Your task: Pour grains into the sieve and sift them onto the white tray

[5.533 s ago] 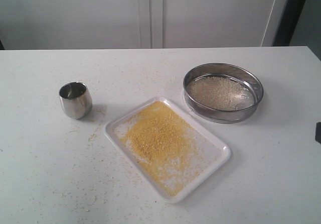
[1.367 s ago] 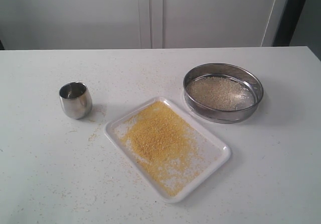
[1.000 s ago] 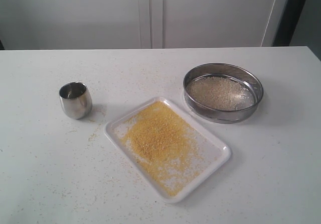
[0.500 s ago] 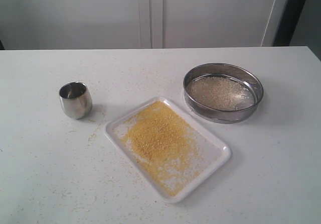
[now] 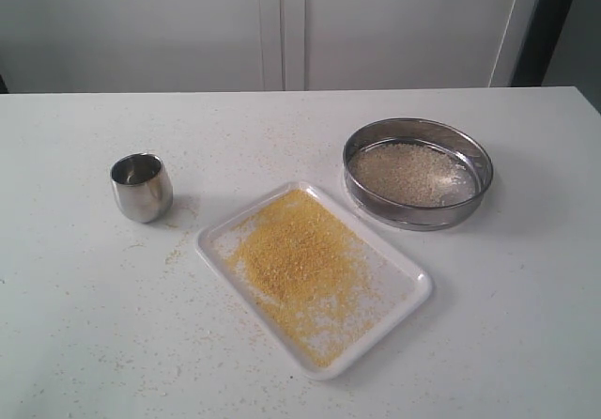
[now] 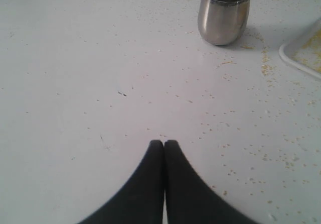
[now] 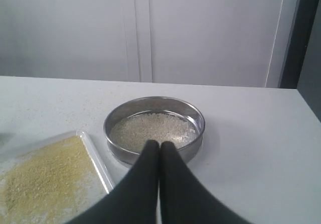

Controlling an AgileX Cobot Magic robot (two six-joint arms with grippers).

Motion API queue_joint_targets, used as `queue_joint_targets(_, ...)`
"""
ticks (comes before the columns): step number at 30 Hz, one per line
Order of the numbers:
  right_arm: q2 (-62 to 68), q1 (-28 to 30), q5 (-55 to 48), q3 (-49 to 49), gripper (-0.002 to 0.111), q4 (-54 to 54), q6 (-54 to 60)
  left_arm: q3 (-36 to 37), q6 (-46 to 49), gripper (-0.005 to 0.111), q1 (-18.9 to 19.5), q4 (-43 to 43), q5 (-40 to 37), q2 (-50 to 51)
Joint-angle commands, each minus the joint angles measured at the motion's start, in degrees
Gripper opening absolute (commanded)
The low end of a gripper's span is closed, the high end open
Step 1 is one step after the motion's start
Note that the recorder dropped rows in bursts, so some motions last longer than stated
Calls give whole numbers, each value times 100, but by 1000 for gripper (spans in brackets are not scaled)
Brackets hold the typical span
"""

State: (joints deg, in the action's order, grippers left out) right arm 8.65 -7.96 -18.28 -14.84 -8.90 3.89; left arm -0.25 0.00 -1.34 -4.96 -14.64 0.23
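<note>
1. Nearest to you are the arms, and neither shows in the exterior view. In its wrist view the left gripper [image 6: 164,143] has its jaws pressed together on nothing. It hovers over bare table [image 6: 90,73], well apart from the steel cup [image 6: 224,13].
2. The right gripper [image 7: 159,144] is likewise clenched and empty. It is aimed toward the sieve [image 7: 190,146] but, judging by the exterior view, is nowhere close to it.
3. Next out, the white tray [image 5: 201,245] lies at the front middle of the table, set at a slant. The fine yellow part of the grains [image 5: 296,259] covers most of it, thickest toward its far left end and thin at the near right corner.
4. Stray granules [image 5: 174,253] dot the table between the tray and the cup.
5. The cup stands upright to the left of the tray, apart from it. You cannot see anything inside it from here.
6. Farther back on the right, the sieve rests flat on the table, just beside the tray's far corner. Only coarse pale bits [image 5: 406,173] lie on its mesh.
7. Behind everything are plain cabinet doors [image 5: 282,24].
8. My reading is that pouring and sifting are both done: the fines are on the tray and the coarse bits are kept in the sieve. Nothing of the task looks left, apart from the spill if you care about it.
</note>
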Motion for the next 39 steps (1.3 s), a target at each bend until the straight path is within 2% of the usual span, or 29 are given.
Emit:
queue_joint_targets(1, -252, -1, 70, 284, 0, 209, -70, 25, 0, 0, 7, -36, 8, -23)
queue_joint_targets(15, -865, -1, 210, 1467, 0, 196, -178, 25, 0, 0, 7, -36, 8, -23)
queue_joint_targets(39, -865, -1, -87, 1484, 0, 207, -121, 25, 0, 0, 7, -36, 8, -23)
